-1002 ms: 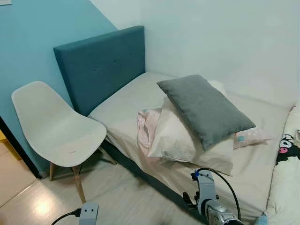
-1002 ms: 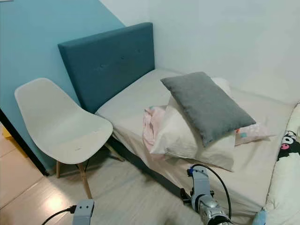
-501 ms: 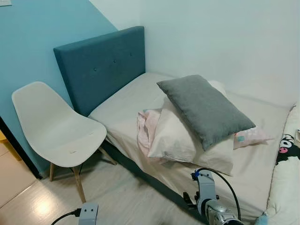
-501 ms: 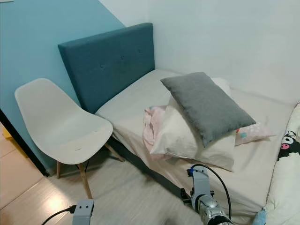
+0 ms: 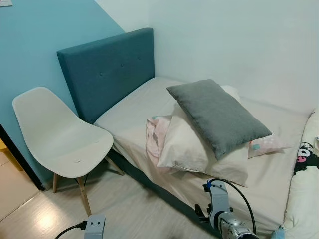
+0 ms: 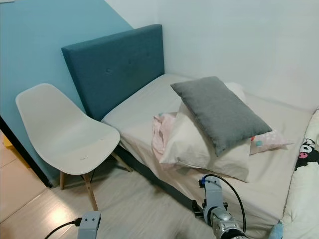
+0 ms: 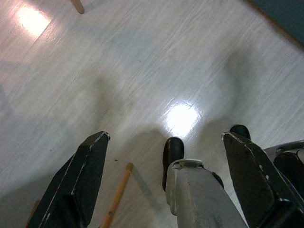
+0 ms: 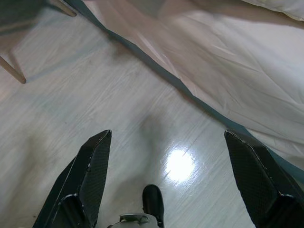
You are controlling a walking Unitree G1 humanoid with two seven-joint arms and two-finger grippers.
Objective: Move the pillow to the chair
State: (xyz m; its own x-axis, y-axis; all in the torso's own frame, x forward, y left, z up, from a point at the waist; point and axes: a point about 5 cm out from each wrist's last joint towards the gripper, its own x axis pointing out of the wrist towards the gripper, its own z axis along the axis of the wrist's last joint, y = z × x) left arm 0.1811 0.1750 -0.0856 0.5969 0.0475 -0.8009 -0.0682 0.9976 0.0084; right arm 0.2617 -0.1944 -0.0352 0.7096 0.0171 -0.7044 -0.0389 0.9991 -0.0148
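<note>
Grey pillow (image 5: 217,115) atop cream pillow (image 5: 192,149) on bed; white chair (image 5: 60,134) bare; both end effectors (image 7: 166,175) (image 8: 166,185) spread over floor.

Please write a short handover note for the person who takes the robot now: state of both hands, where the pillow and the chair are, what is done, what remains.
Left hand: open, holding nothing, hanging low over the pale wood floor.
Right hand: open, holding nothing, low over the floor beside the bed edge.
Grey rectangular fabric pillow: on the bed, lying on top of a cream pillow, untouched.
White plastic shell chair with wooden legs: stands to the robot's left beside the blue upholstered headboard; its seat has nothing on it.
Done: nothing yet; the pillow is not grasped.
Left: reach to the grey pillow, lift it, carry it left and set it on the chair seat.
</note>
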